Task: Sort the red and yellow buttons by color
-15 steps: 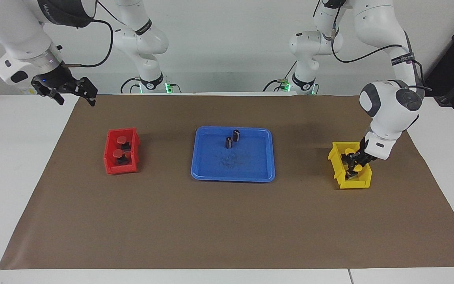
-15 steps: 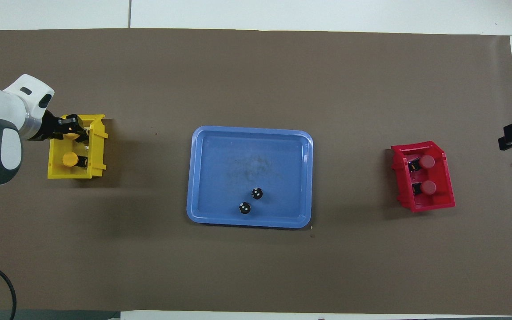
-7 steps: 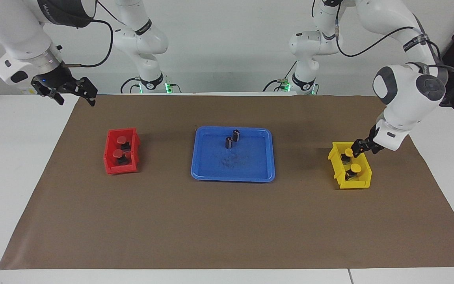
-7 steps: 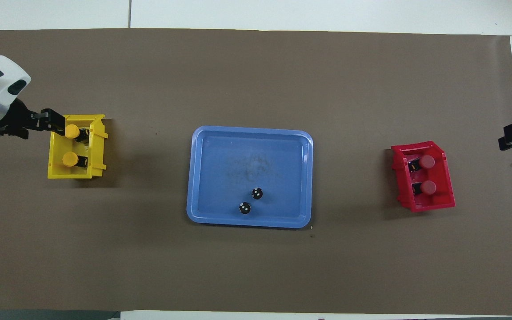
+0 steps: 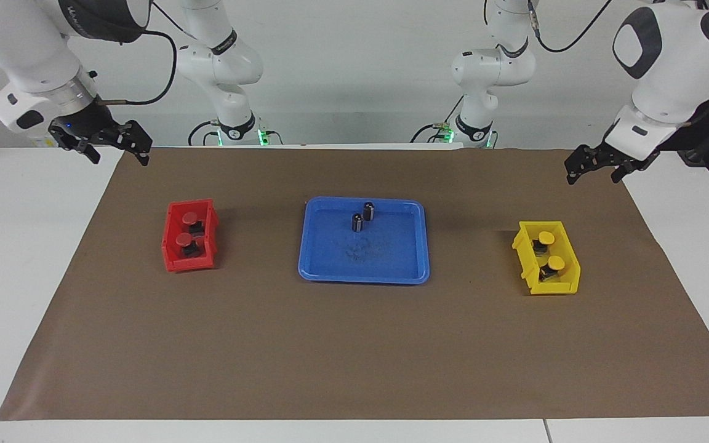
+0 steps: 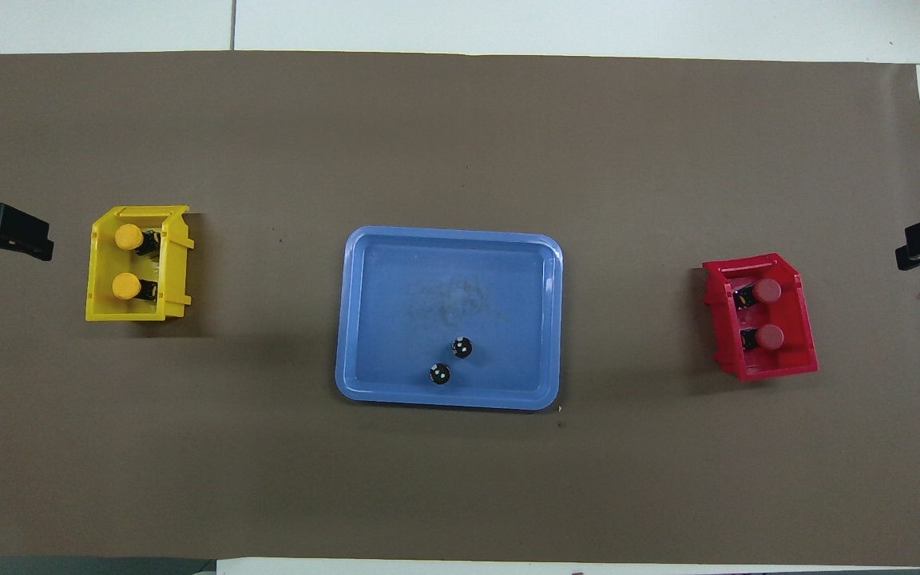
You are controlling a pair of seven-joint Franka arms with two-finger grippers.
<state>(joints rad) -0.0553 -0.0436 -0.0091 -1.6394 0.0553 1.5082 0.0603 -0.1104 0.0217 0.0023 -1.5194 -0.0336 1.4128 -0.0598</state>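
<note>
Two yellow buttons (image 5: 545, 238) (image 5: 556, 263) lie in the yellow bin (image 5: 530, 271) at the left arm's end of the table; they also show in the overhead view (image 6: 128, 236) (image 6: 124, 285). Two red buttons (image 5: 190, 218) (image 5: 184, 239) lie in the red bin (image 5: 173, 261) at the right arm's end, and show in the overhead view too (image 6: 767, 290) (image 6: 770, 337). My left gripper (image 5: 592, 175) is open and empty, raised over the mat's edge beside the yellow bin. My right gripper (image 5: 119, 157) is open and empty, waiting over the mat's edge at its own end.
A blue tray (image 5: 330, 271) lies in the middle of the brown mat (image 5: 354, 351), between the two bins. Two small black capless cylinders (image 5: 368, 210) (image 5: 357, 222) stand in the part of the tray nearest the robots.
My left gripper has risen out of the yellow bin and drawn back toward the mat's edge, leaving a yellow button in the bin. The right arm has not moved.
</note>
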